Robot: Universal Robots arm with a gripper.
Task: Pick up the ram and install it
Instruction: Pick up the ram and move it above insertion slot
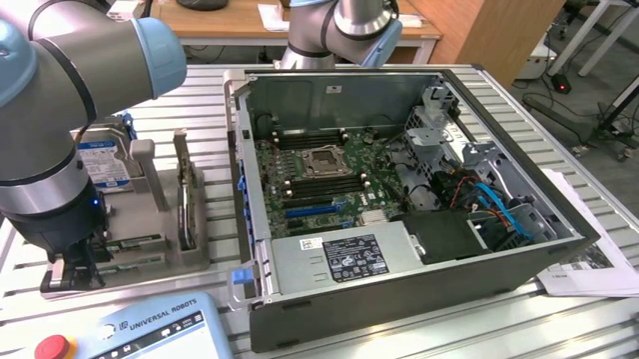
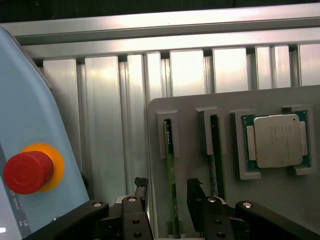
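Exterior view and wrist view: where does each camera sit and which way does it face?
Exterior view: off the arm, high, looking down at the open computer case; the arm shows on the exterior view's left.
Wrist view: on the wrist, looking down past the open gripper, whose fingers straddle the ram in the gray holder.
Both share the gray holder and the teach pendant.

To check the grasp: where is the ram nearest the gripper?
In the wrist view, the ram stands on edge in the grey holder, between the open gripper fingers, with a second stick and the processor beside it.
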